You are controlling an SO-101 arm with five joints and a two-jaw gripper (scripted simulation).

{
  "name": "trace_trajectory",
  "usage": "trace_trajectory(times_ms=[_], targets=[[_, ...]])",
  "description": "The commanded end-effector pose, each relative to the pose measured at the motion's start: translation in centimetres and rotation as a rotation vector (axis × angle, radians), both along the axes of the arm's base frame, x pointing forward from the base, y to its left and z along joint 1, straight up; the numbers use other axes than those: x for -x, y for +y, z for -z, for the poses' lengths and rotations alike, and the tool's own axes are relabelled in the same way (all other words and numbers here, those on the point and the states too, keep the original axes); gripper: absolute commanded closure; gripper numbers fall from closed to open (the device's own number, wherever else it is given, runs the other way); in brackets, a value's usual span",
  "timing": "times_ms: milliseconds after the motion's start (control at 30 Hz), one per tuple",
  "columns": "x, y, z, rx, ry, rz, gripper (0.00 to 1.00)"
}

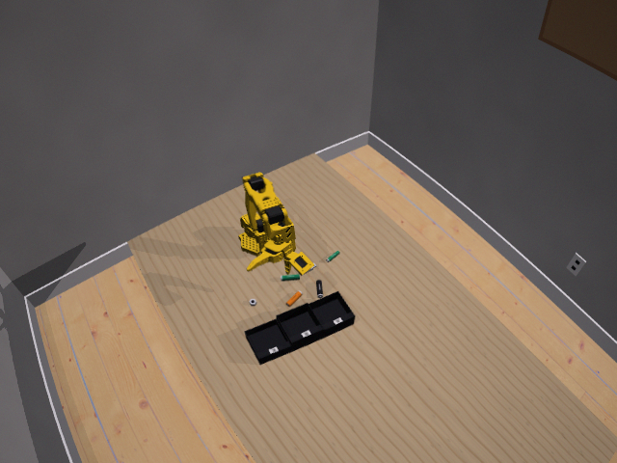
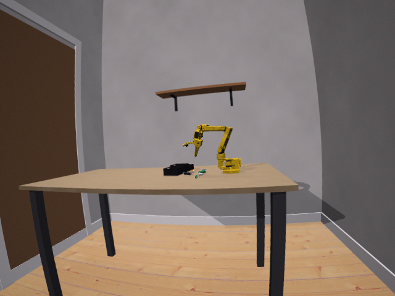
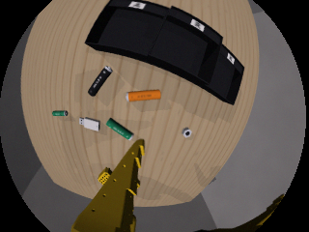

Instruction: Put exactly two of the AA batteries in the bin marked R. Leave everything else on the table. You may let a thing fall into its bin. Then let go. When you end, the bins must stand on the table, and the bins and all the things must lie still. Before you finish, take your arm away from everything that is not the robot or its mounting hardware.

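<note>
With the claw wide and holding nothing high above the desk, descending onto the green battery just below risks nudging the white item beside it.

The yellow arm reaches forward, elbow high, wrist bent down; its gripper hangs with jaws spread wide, holding nothing.

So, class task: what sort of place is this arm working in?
Probably a plain room indoors, not a factory: a wooden table on dark legs, a plank floor, grey walls with a shelf and a wall socket.
</note>
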State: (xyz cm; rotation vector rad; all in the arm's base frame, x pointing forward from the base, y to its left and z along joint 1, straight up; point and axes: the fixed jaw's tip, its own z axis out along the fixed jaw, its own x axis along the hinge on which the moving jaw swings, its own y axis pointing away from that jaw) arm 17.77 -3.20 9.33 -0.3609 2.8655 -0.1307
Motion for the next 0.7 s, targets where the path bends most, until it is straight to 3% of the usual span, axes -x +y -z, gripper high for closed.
trace_trajectory(times_ms=[0,667], targets=[[0.1,1.2,-1.6,-0.039,-0.029,0.088,0.00],[1.7,3.2,-2.3,-0.106,0.039,0.239,0.00]])
